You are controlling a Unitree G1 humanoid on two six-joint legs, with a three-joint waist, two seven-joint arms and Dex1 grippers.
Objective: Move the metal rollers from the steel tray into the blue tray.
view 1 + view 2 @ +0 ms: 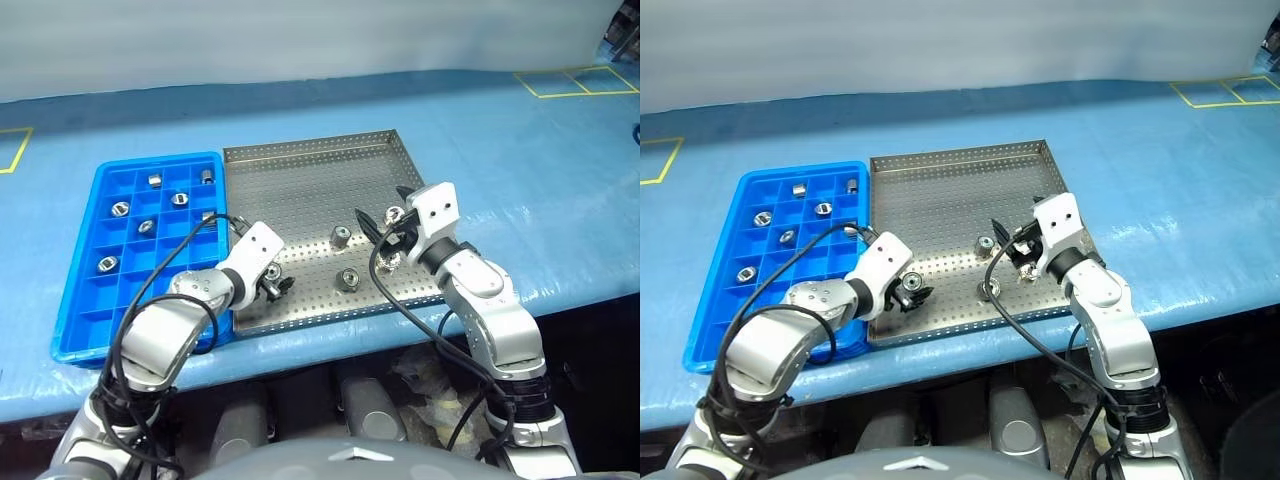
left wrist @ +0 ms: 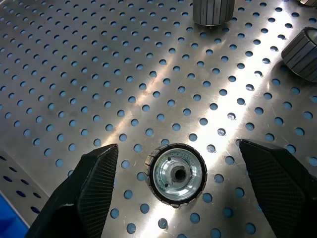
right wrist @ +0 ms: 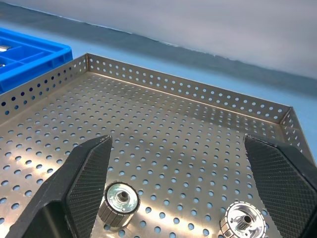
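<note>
The steel tray (image 1: 300,180) lies in the middle of the blue table, and the blue tray (image 1: 85,310) lies against its left side. My left gripper (image 1: 276,284) hangs open over the steel tray's front left corner. One metal roller (image 2: 178,172) stands on end between its fingers (image 2: 94,193), touching neither. My right gripper (image 1: 385,222) is open and level above the tray's right part, with two rollers (image 3: 119,197) (image 3: 242,220) below and ahead of it. More rollers (image 1: 341,237) (image 1: 349,279) stand mid-tray. Several rollers (image 1: 120,209) sit in the blue tray's compartments.
The steel tray's low perforated rim (image 3: 188,87) runs along its far side. Yellow tape marks (image 1: 575,80) lie on the table cover at the far right. A pale wall rises behind the table. The table's front edge runs just below both trays.
</note>
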